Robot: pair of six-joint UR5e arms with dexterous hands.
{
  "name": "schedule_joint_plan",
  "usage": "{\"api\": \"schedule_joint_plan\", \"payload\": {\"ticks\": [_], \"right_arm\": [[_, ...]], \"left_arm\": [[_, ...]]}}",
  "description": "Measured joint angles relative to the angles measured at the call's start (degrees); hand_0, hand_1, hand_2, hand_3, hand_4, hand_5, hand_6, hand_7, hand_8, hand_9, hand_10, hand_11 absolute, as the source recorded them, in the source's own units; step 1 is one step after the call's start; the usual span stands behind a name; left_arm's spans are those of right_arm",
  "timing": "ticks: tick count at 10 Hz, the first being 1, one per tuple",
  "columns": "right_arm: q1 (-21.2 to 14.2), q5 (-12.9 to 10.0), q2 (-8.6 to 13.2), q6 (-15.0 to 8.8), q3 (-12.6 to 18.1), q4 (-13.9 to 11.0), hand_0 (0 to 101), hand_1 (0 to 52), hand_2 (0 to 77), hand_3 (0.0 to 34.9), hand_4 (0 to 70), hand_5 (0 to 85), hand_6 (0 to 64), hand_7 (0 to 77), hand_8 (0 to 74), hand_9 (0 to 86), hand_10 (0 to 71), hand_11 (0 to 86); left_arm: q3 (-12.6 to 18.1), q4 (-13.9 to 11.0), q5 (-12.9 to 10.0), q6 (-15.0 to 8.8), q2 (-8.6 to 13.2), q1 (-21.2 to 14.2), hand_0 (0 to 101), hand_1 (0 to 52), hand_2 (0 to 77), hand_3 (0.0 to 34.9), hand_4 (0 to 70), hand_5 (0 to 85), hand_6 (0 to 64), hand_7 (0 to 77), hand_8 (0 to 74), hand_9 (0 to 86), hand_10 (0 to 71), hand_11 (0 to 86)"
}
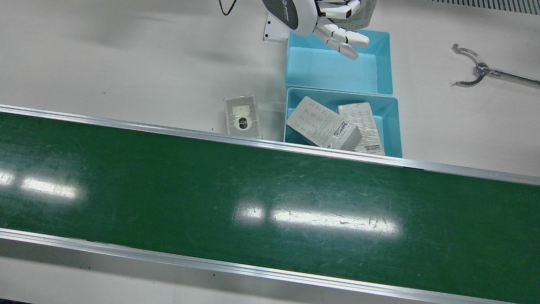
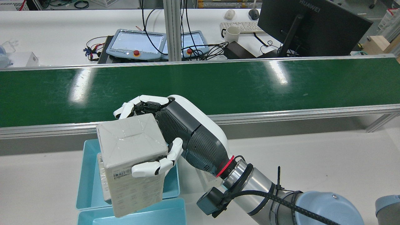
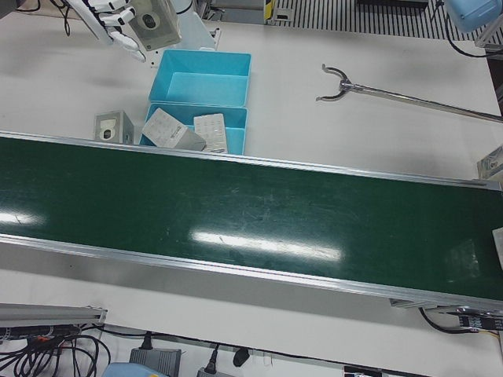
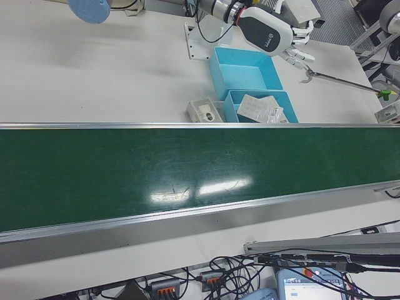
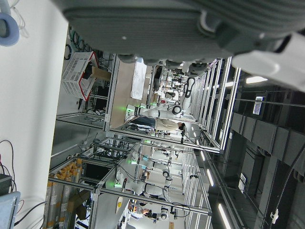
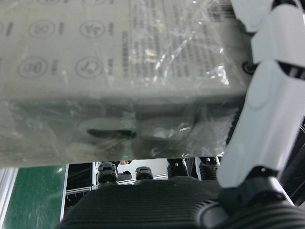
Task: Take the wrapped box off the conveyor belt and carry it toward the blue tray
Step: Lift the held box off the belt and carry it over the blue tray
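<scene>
Rear view: the right hand [image 2: 162,134], fingers wrapped around the wrapped box [image 2: 132,162], holds it above the blue tray [image 2: 90,175].

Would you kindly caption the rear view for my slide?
Right hand holds the wrapped box above the blue trays, clear of the belt.

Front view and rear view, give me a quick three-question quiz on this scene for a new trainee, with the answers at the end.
1. True or false: the conveyor belt is carrying a box right now.
2. Which hand holds the wrapped box? A: the left. B: the right. C: neither.
3. Fill in: the blue tray next to the belt has ___ boxes lying in it.

Key: 1 true, a pale box is on the belt. 2 B, the right hand is closed on it above the trays. 3 two.
</scene>
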State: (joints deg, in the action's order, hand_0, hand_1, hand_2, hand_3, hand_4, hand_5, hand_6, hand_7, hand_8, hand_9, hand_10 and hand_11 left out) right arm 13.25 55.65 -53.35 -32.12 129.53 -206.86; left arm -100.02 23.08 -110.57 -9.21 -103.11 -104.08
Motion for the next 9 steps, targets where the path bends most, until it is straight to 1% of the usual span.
{"api": "schedule_joint_plan", "payload": {"ticks": [1,2,3,4,5,6,7,8,9], "right_arm": [[-1.15,-0.07,-0.04,-0.12,0.01,-0.02,48,2.7,34.4,13.5,36.5,41.5,19.1,65.4,0.5,7.6,3.3,9.8],[-2.36,-0.10,-0.06,-0.35,0.02,-0.03,48,2.7,34.4,13.5,36.5,41.5,19.1,65.4,0.5,7.6,3.3,9.8],[-3.57,-0.13,-0.06,-0.72,0.02,-0.01,48,2.7,34.4,21.7,30.5,40.9,0.0,48.0,0.0,1.6,4.4,8.2],[-4.61,-0.16,-0.01,-1.07,0.00,0.02,48,2.7,34.4,24.9,23.5,36.0,0.0,35.5,0.0,1.6,2.2,4.9],[-5.18,-0.17,0.03,-1.26,0.00,0.03,48,19.1,36.5,28.0,14.7,31.1,0.0,19.1,0.0,1.6,1.1,4.4],[-5.50,-0.18,0.05,-1.37,-0.03,0.04,47,13.6,31.1,30.7,13.1,9.8,0.0,16.4,0.0,1.6,4.4,6.0],[-5.63,-0.17,0.05,-1.38,-0.02,0.05,47,13.6,31.1,30.7,13.1,9.8,0.0,16.4,0.0,1.6,4.4,6.5],[-5.66,-0.14,0.03,-1.38,-0.01,0.05,47,17.5,24.0,30.7,13.1,14.7,0.0,14.7,0.0,1.6,4.4,6.5],[-5.67,-0.12,0.02,-1.37,0.00,0.05,47,17.5,24.0,30.7,13.1,14.7,0.0,14.7,0.0,1.6,4.4,6.5]], "left_arm": [[0.00,0.00,0.00,0.00,0.00,0.00,0,0.0,1.1,0.0,0.5,0.5,0.0,0.5,0.5,0.0,0.5,0.0],[0.00,0.00,0.00,0.00,0.00,0.00,0,0.0,1.1,0.0,0.5,0.5,0.0,0.5,0.5,0.0,0.5,0.0],[0.00,0.00,0.00,0.00,0.00,0.00,0,0.0,1.1,0.0,0.5,0.5,0.5,0.5,0.5,0.0,0.5,0.0],[0.00,0.00,0.00,0.00,0.00,0.00,0,0.0,0.5,0.0,0.5,0.5,0.5,0.5,0.5,0.5,0.5,0.0],[0.00,0.00,0.00,0.00,0.00,0.00,0,0.0,1.1,0.0,0.5,0.5,0.5,0.5,0.0,0.5,0.0,0.0],[0.00,0.00,0.00,0.00,0.00,0.00,0,0.0,1.1,0.0,0.5,0.5,0.5,0.5,0.0,0.5,0.0,0.0],[0.00,0.00,0.00,0.00,0.00,0.00,0,0.0,1.1,0.0,0.0,0.5,0.0,0.5,0.5,0.0,0.5,0.0],[0.00,0.00,0.00,0.00,0.00,0.00,0,0.0,1.1,0.0,0.0,0.5,0.0,0.5,0.5,0.5,0.0,0.0],[0.00,0.00,0.00,0.00,0.00,0.00,0,0.0,0.5,0.0,0.5,0.5,0.0,0.5,0.5,0.5,0.0,0.0]]}}
